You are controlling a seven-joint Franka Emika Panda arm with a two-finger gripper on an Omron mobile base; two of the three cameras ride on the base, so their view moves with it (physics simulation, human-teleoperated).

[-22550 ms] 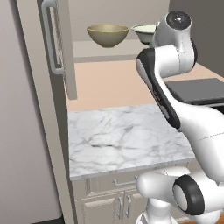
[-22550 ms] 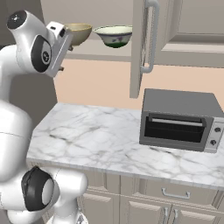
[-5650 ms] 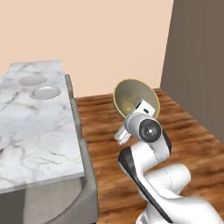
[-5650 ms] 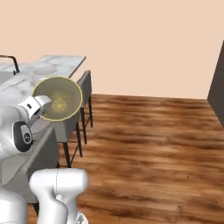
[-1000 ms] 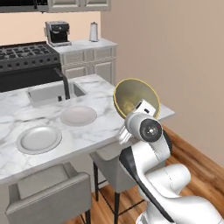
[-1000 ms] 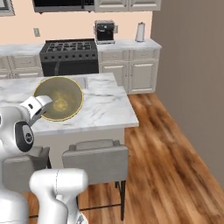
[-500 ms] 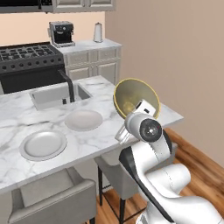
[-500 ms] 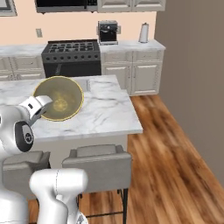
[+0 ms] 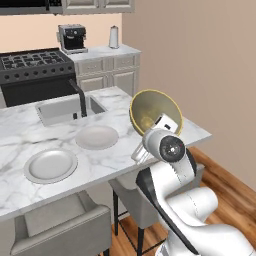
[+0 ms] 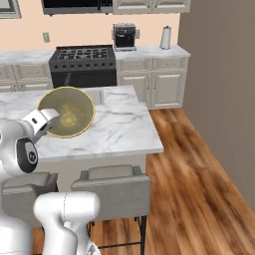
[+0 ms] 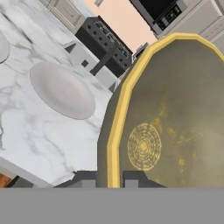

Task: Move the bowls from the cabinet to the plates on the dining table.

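Observation:
My gripper [image 11: 109, 177] is shut on the rim of a bowl [image 9: 155, 112], which it holds tipped on its side in front of the arm. The bowl is pale olive inside with a yellow edge and a dark outside [image 11: 175, 127] [image 10: 67, 112]. Two pale plates lie on the marble dining table [image 9: 195, 131] near its front edge. One plate [image 9: 96, 136] sits by the sink and the other plate [image 9: 50, 165] lies further left. The nearer plate [image 11: 61, 89] lies below and left of the bowl. The cabinet is out of view.
An inset sink [image 9: 62, 107] with a dark faucet [image 9: 79, 95] lies behind the plates. Grey stools [image 9: 60, 225] [image 10: 112, 187] stand under the table's front edge. A black stove [image 10: 82, 62], a coffee machine [image 10: 124, 35] and base cabinets line the back wall. Wood floor [image 10: 199, 189] opens to the right.
The base has driven to face the dining table, and the scene now hardly shifts: the table and plates stay in nearly the same places. The bowl stays held the same way.

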